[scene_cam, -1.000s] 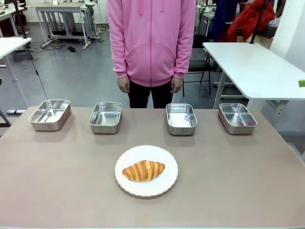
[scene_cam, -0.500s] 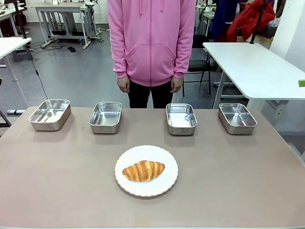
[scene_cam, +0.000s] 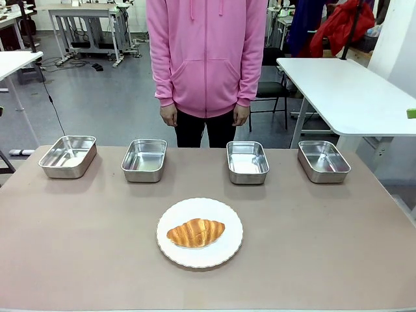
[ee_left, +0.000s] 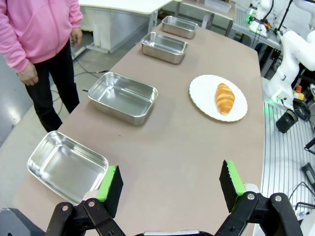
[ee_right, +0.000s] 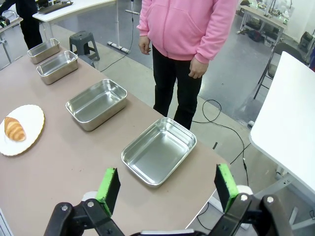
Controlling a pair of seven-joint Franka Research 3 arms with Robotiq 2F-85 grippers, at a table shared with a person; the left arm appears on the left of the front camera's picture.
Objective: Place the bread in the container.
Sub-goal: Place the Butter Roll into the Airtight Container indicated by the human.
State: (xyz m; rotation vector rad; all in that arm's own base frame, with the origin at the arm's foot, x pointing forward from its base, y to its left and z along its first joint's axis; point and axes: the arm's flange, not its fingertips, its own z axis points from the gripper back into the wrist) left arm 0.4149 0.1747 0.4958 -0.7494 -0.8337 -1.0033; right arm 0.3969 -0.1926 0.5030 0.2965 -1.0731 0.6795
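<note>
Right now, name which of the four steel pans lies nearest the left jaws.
The end pan at the robot's far left of the row: it lies just beyond the left jaws, while the other three trail away along the table.

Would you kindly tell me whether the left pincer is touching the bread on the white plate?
Apart. The left wrist view shows the open left pincer hovering over bare table, with the bread lying well beyond it on the plate.

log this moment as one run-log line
bread: on white plate | steel pans: all four empty | left gripper: open | right gripper: open | person: at far side
</note>
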